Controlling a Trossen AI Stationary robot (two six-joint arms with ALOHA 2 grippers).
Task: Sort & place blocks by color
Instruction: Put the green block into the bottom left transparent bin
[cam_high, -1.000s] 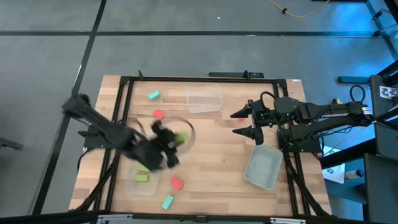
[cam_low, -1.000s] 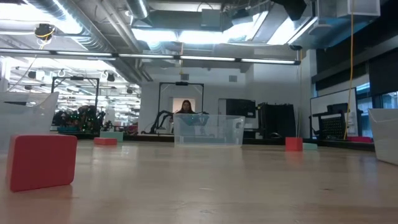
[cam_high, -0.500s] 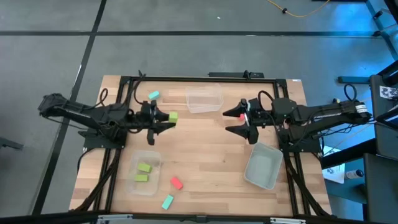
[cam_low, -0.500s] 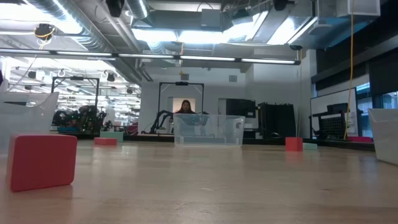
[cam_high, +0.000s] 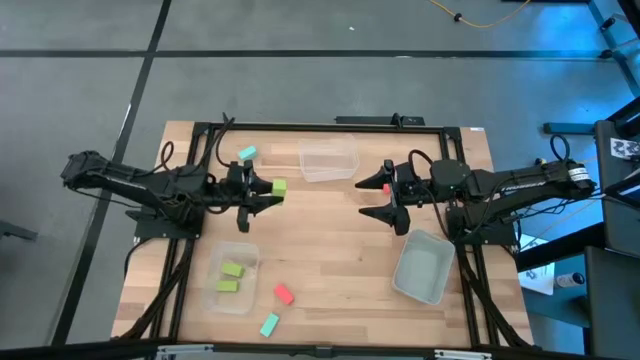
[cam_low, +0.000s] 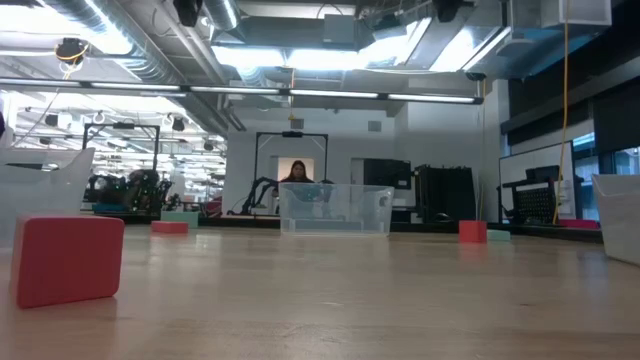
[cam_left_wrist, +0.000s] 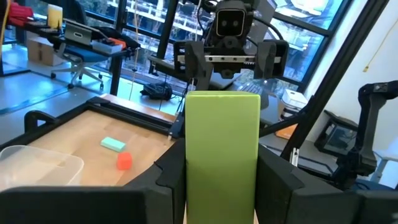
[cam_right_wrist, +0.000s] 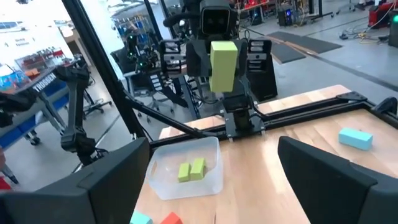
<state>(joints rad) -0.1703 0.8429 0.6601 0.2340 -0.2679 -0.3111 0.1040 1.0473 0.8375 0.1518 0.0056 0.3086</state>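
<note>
My left gripper (cam_high: 268, 190) hovers over the table's left middle, pointing level toward the right, shut on a lime green block (cam_left_wrist: 222, 149). My right gripper (cam_high: 378, 199) faces it from the right, open and empty. Two more lime green blocks (cam_high: 230, 278) lie in the near-left clear tub (cam_high: 245, 300). On the bare table lie a teal block (cam_high: 247, 153) at the far left, a red block (cam_high: 283, 293) and a teal block (cam_high: 269, 324) near the front, and a red block (cam_left_wrist: 124, 160) with a teal one (cam_left_wrist: 114, 144) below the right arm. My left gripper pinches the lime green block between its two fingers (cam_left_wrist: 168, 180), one on each long side (cam_left_wrist: 193, 177). The fingers come at it level from the table's left. The block stands on end between them, reaches out past the fingertips and hangs clear of the table.
An empty clear tub (cam_high: 328, 160) stands at the far middle. A grey tub sits at the near right beside the right arm's base. A black frame (cam_high: 300, 127) runs round the tabletop. Bare wood lies between the two grippers.
My left gripper has carried the lime green block from beside the near-left tub toward the far edge, turned to point level at the right arm, then held still. My right gripper has shifted slightly toward the table's left, still open.
</note>
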